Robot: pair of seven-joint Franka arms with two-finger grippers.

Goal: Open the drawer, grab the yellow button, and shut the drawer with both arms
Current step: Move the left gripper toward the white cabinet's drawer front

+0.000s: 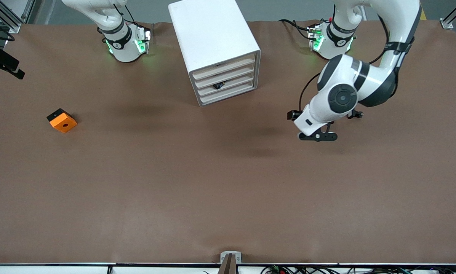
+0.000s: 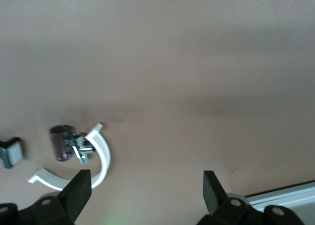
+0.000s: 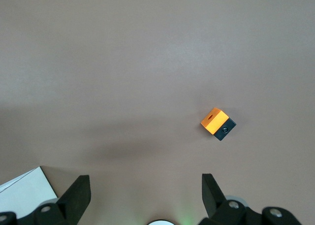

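The cabinet [image 1: 214, 49] is seen at twelve o'clock, its top drawer [image 1: 223, 69] pushed in. The left gripper [image 1: 318, 136] is held released over bare table at three o'clock. The right gripper [image 3: 146, 198] is spread, empty. The button is not seen.

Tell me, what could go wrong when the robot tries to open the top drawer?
All four drawers look alike and sit close together, so the open left gripper, over bare table beside the cabinet, might pull the wrong one. The cabinet is not fixed, so it might slide. The open right gripper waits near its base.
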